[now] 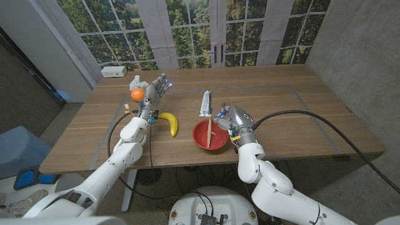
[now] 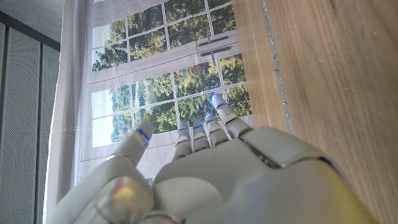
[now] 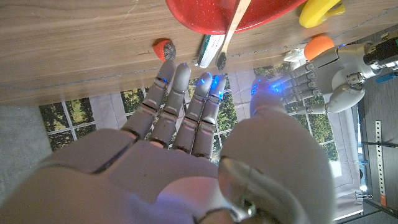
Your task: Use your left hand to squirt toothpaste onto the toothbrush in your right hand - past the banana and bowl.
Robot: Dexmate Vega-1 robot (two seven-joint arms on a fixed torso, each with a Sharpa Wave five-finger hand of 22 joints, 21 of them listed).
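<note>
I am standing at the wooden table (image 1: 300,119), both arms reaching out over it. Nothing of the task is in hand yet.

My left hand (image 1: 153,92) is hovering above the far left of the table, fingers spread and pointing away toward the windows — holding nothing. An orange ball (image 1: 137,94) is sitting just beside it, and in the right wrist view that ball looks to be by the back of the hand; I cannot tell for sure. My right hand (image 1: 232,119) is waiting at the red bowl's (image 1: 201,137) far right rim, fingers extended and apart, also holding nothing.

The banana (image 1: 170,122) is lying between my two hands, just left of the bowl. A thin wooden stick (image 1: 210,128) is resting in the bowl, leaning over its far rim. Past the bowl lies the toothpaste tube (image 1: 204,103), lengthwise, away from me. The wooden stick is the toothbrush — its dark bristles show in the right wrist view.

Risks as I judge them: my left hand crossing to the tube may pass over the banana and could sweep it into the bowl. The right hand sits close enough to the rim to tip the stick or shove the bowl. The ball could roll away if nudged.
</note>
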